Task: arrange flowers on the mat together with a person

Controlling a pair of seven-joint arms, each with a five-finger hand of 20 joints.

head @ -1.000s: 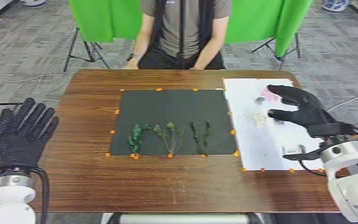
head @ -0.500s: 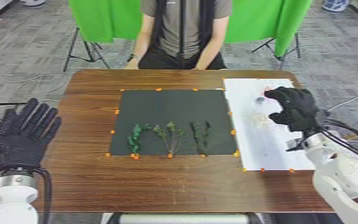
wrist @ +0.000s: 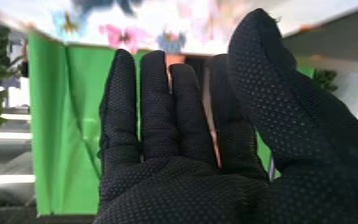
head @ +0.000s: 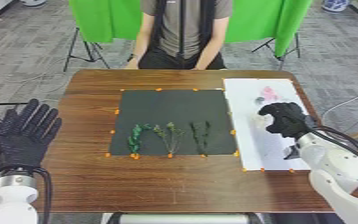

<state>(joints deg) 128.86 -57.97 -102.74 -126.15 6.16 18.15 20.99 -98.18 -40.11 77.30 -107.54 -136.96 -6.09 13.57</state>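
My right hand is over the white sheet, nearer the robot than the pink flower and small grey-blue flower. In the right wrist view the right hand has straight fingers and nothing in its palm; beyond the fingertips lie a pink flower, a grey-blue flower and a blue one with a yellow centre. Green sprigs, a branching stem and darker stems lie on the near part of the dark mat. My left hand is open beside the table's left edge.
Orange tape pieces mark the borders of the mat and the sheet on the wooden table. Across the table a person's hands rest near the far edge, away from the flowers. A green cloth hangs behind on stands.
The right hand has moved back toward the robot over the white sheet, uncovering the pink flower. The left hand has barely moved, and the stems on the mat lie as before.
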